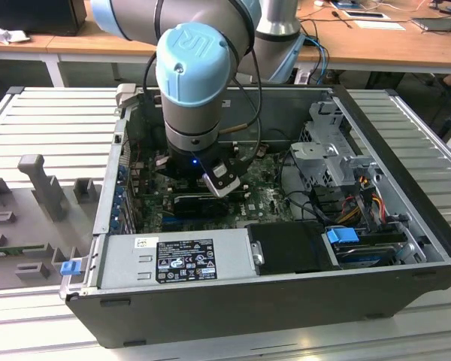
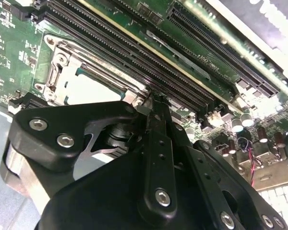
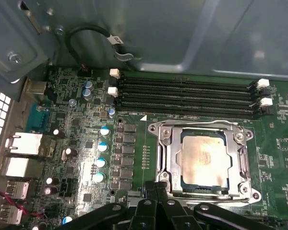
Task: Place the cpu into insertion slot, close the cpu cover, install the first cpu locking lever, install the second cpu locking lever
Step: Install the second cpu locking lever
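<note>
Green circuit board: the motherboard (image 3: 134,158) lies flat in the floor of an open computer case (image 1: 286,301), and my arm reaches down into that case from above in the exterior view.
My gripper: my gripper (image 3: 156,189) hangs low over the board at one edge of the socket; its black fingers (image 2: 156,120) are drawn together to a narrow tip with nothing between them.
The cpu: the cpu (image 3: 205,160), a pale tan-silver square, sits flat inside the insertion slot (image 3: 170,167); in the second wrist view its face (image 2: 89,88) shows just beyond my black linkage.
The cpu cover: the cpu cover (image 3: 201,129) is a metal frame lying down around the chip, with the chip's face showing through its square window.
Locking levers: I cannot tell from these views whether either lever is latched.
Memory slots: four long black memory slots (image 3: 187,98) run side by side just beside the socket, with white clips at their ends.
Capacitors: a row of small blue-topped capacitors (image 3: 102,153) stands near the socket, between it and the metal rear ports (image 3: 19,143).
Case surroundings: a grey power supply (image 1: 177,259) with a dark label sits along the near wall of the case, and a drive cage (image 1: 331,150) with coloured cables is towards the exterior view's right.
</note>
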